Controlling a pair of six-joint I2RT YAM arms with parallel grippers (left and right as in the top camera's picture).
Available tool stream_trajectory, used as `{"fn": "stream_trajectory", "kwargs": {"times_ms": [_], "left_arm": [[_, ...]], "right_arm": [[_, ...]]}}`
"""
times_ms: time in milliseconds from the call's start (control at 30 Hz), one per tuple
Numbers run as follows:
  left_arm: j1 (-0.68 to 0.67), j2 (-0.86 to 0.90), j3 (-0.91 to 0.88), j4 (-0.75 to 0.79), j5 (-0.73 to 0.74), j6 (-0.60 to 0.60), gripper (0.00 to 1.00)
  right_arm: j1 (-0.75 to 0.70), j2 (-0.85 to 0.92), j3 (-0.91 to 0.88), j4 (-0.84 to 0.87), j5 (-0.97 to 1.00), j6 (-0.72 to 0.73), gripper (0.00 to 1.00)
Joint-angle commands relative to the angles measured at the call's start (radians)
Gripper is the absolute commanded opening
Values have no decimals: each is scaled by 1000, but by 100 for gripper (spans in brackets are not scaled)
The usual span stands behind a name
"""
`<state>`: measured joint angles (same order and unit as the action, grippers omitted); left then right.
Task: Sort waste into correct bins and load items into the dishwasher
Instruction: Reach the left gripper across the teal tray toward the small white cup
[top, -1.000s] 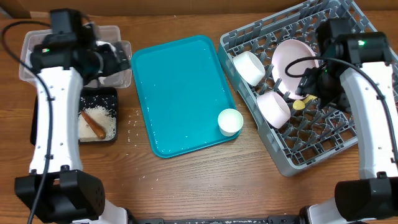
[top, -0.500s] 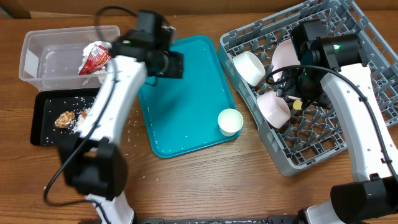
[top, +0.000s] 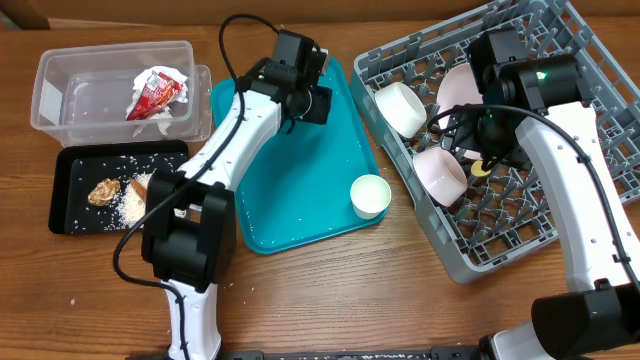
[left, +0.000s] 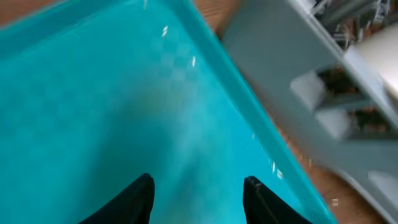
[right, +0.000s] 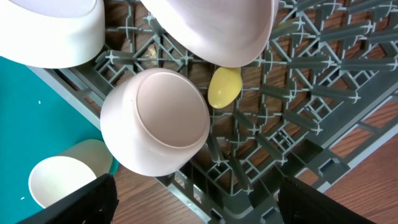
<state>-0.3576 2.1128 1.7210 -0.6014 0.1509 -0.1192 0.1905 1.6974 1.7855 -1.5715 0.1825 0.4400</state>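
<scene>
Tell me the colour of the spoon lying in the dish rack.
Yellow; the spoon shows best in the right wrist view.

The cup (top: 370, 195) sits on the large tray (top: 290, 190), left of the rack (top: 500, 238).

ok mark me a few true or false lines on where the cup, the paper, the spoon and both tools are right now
1. The small white cup stands on the teal tray. True.
2. The crumpled paper with the red wrapper lies on the teal tray. False: it lies inside the clear tub.
3. The yellow spoon lies in the dish rack. True.
4. The left tool grips the cup. False: its fingers stand apart with nothing between them, over the far end of the teal tray, away from the cup.
5. The right tool is open and empty above the dish rack. True.
</scene>
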Motion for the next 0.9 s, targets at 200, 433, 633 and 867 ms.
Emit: {"fn": "stream_trajectory", "kwargs": {"times_ms": [200,433,633,867], "left_arm": [[-76,93,1,173,53,19,52],[-93,134,1,243,48,19,54],[-93,183,1,345,48,19,58],[-93,223,1,451,32,18,61]], "right_arm": [[-1,-5,-1,7,-4,-3,85],[-1,-5,-1,23,-4,-3,85],[-1,-5,-1,23,-4,-3,85],[-1,-5,-1,29,-4,-3,85]]}}
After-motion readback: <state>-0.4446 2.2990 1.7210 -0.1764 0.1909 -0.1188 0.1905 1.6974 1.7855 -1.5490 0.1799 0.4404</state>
